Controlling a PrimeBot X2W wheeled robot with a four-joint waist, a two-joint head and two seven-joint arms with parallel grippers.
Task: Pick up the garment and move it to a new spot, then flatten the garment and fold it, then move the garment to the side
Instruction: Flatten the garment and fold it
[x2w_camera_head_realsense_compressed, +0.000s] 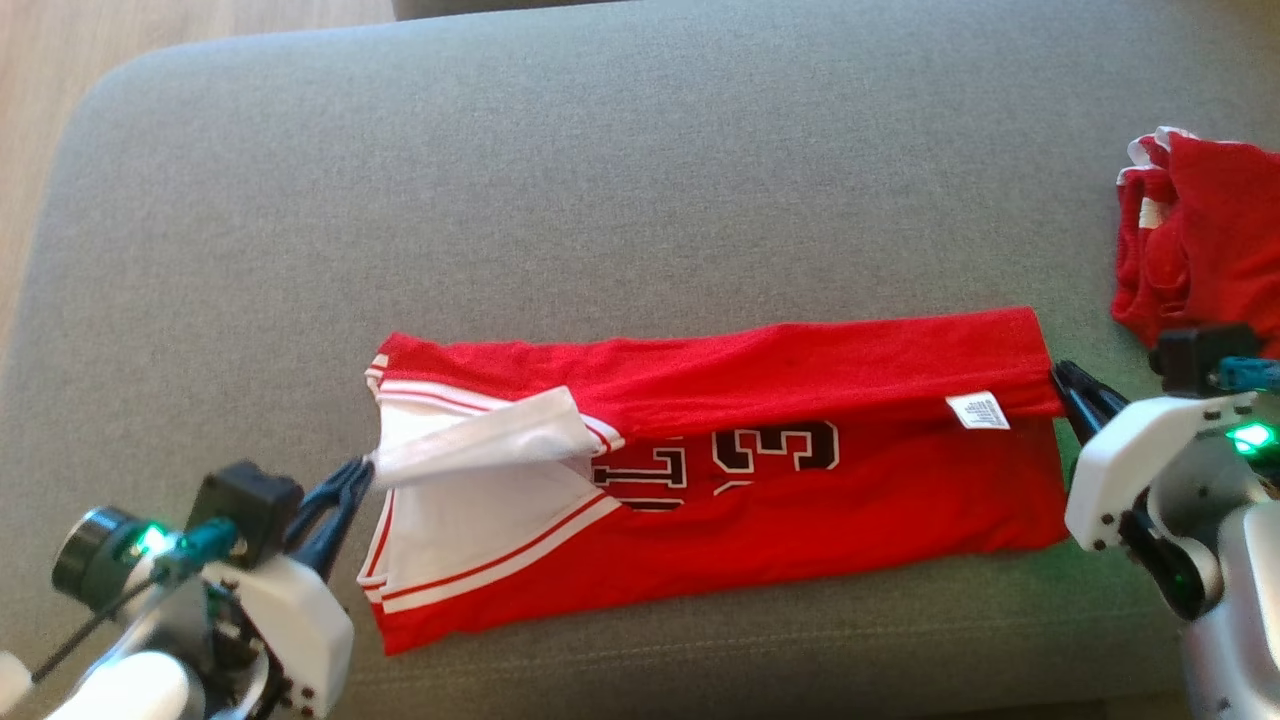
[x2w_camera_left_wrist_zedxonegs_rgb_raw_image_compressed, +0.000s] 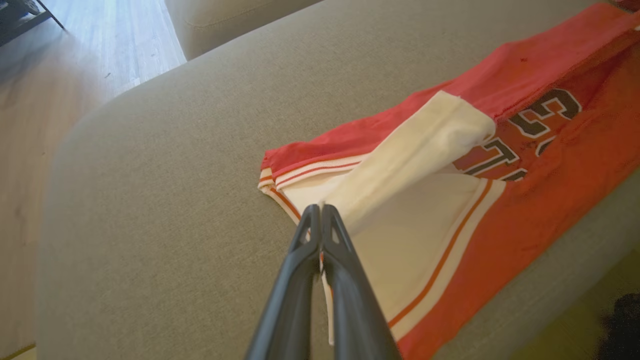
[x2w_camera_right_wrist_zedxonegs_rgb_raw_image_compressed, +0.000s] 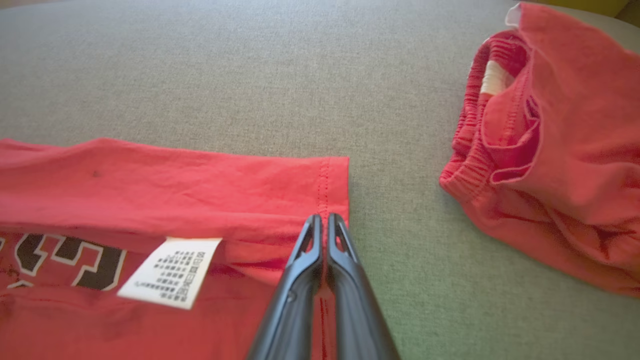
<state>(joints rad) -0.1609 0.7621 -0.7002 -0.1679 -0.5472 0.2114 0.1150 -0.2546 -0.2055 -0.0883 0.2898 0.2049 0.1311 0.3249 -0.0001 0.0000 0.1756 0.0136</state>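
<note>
Red garment (x2w_camera_head_realsense_compressed: 800, 520) — lettering (x2w_camera_head_realsense_compressed: 770, 447) half-hidden (under folded flap (x2w_camera_head_realsense_compressed: 800, 360))

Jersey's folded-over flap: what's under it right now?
Under the flap lies the printed front of the jersey. Part of the black lettering shows below the flap's edge; the rest is covered, so the full print cannot be read.

Head view: I look steeply down from above onto the grey cushion (x2w_camera_head_realsense_compressed: 640, 180) | Left wrist view: low, close, facing along my left gripper (x2w_camera_left_wrist_zedxonegs_rgb_raw_image_compressed: 320, 206) at the sleeve end of the jersey (x2w_camera_left_wrist_zedxonegs_rgb_raw_image_compressed: 550, 200) | Right wrist view: close behind my right gripper (x2w_camera_right_wrist_zedxonegs_rgb_raw_image_compressed: 324, 216) at the hem end | Shared: the jersey.
</note>
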